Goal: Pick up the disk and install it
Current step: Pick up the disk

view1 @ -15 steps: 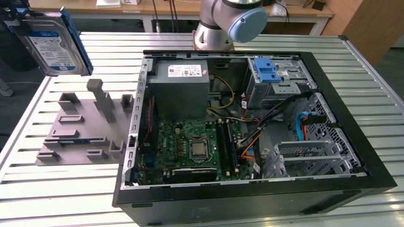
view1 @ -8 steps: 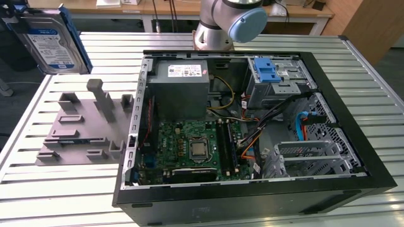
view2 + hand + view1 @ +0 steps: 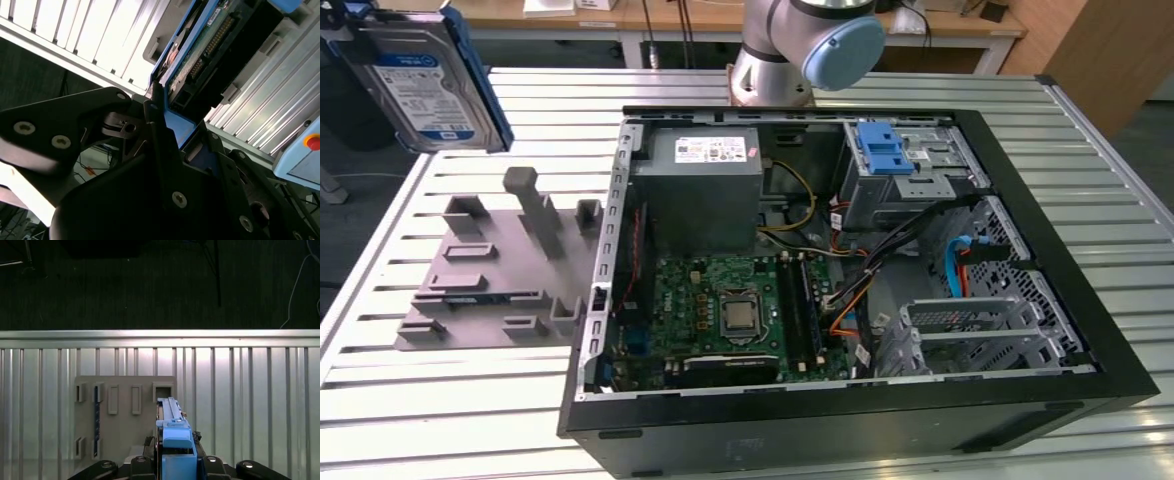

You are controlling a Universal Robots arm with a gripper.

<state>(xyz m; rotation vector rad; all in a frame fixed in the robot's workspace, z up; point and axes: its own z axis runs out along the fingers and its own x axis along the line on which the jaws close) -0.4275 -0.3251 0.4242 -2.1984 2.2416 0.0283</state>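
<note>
The fingers (image 3: 162,150) are clamped on the blue carrier bracket (image 3: 179,129) that frames the disk (image 3: 202,52). In the second wrist view the black gripper (image 3: 172,120) presses on the plastic from both sides, with no gap showing. That view shows the disk's underside, with a green circuit board (image 3: 195,60) and a dark connector strip. Its far end is cut off by the frame.

In the exterior view the disk hangs in the air at the upper corner on the exterior view's left. Its top edge is in view, and the black gripper fingers holding it show at its upper left corner. Its label (image 3: 427,85) is white and blue, and the print is too small to read. In the first wrist view the disk is seen edge-on, so the label is hidden.

Below the disk lies the slatted metal table (image 3: 480,400). A grey fixture (image 3: 494,270) with upright posts and slots rests on it, one pair of its slots holding a thin dark memory stick.

Well apart from the disk, toward the exterior view's right, an open computer case (image 3: 854,425) lies on the table. Inside it are:
- a grey box (image 3: 707,200) with a white sticker, its writing not legible
- a green motherboard (image 3: 734,310)
- a silver metal cage (image 3: 914,185) with a blue latch (image 3: 891,150), with cables partly covering its lower part

Behind the case, the arm (image 3: 787,45) is cut off just above a blue-capped joint.
</note>
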